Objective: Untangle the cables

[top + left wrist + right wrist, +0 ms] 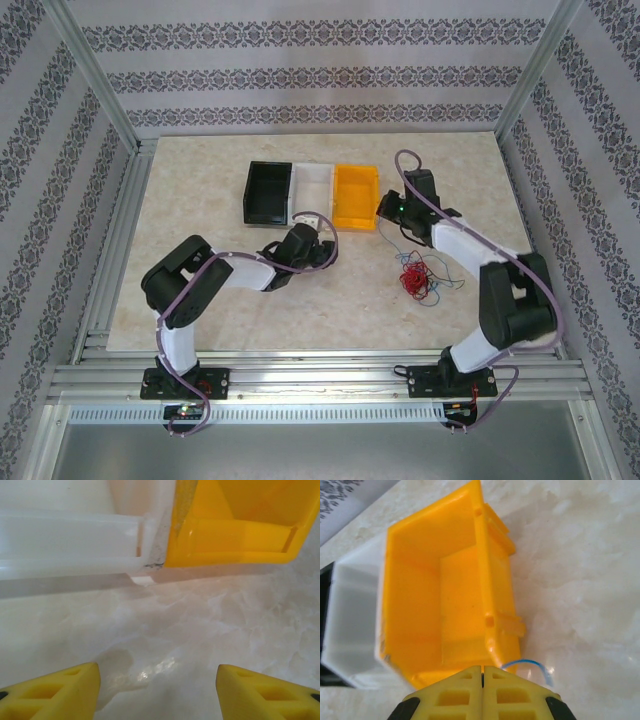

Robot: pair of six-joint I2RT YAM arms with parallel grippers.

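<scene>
Right gripper [383, 212], top view: touching or just beside the yellow bin's [355, 190] right front corner. The cables [414, 275] lie on the table, right of the bin and nearer the arms. Left gripper [312, 228] is just in front of the bin's left corner.

Left wrist view: jaws apart over bare table [200, 625], the bin ahead.

Right wrist view: jaws pressed together, apparently pinching a blue wire [527, 661] beside the bin's corner.

Risks: pulling may drag the whole knot along, snag on the bin, or slip the thin wire free.
</scene>
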